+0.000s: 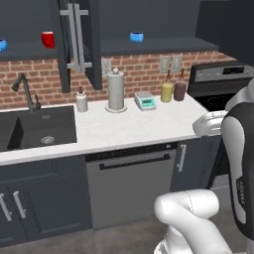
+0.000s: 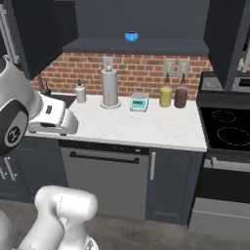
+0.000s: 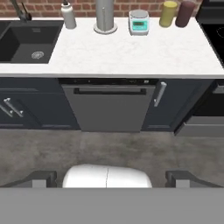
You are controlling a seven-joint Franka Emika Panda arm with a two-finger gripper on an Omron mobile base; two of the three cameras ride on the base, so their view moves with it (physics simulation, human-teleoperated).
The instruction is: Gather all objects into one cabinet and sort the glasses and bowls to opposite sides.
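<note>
A small red cup [image 1: 47,39] stands on the shelf of the left wall cabinet [image 1: 25,51], whose doors [image 1: 77,37] hang open. One blue bowl [image 1: 2,44] peeks in at that shelf's far left edge. A second blue bowl [image 1: 136,36] [image 2: 131,36] sits alone on the shelf of the right wall cabinet [image 1: 163,45]. The brown wooden bowl is out of view. My gripper [image 3: 111,178] is open and holds nothing, its fingertips [image 3: 41,178] spread wide. It points down at the floor in front of the dishwasher, far below the shelves. The white hand [image 1: 208,123] [image 2: 51,119] hovers well above counter height.
On the white counter [image 1: 129,129] stand a grey paper-towel stand [image 1: 115,89], a soap dispenser [image 1: 82,100], a small scale [image 1: 145,100], and a yellow bottle [image 1: 167,91] and a brown bottle [image 1: 179,90]. The sink [image 1: 39,126] is at left, the stove [image 2: 227,122] at right and the dishwasher [image 3: 109,107] below.
</note>
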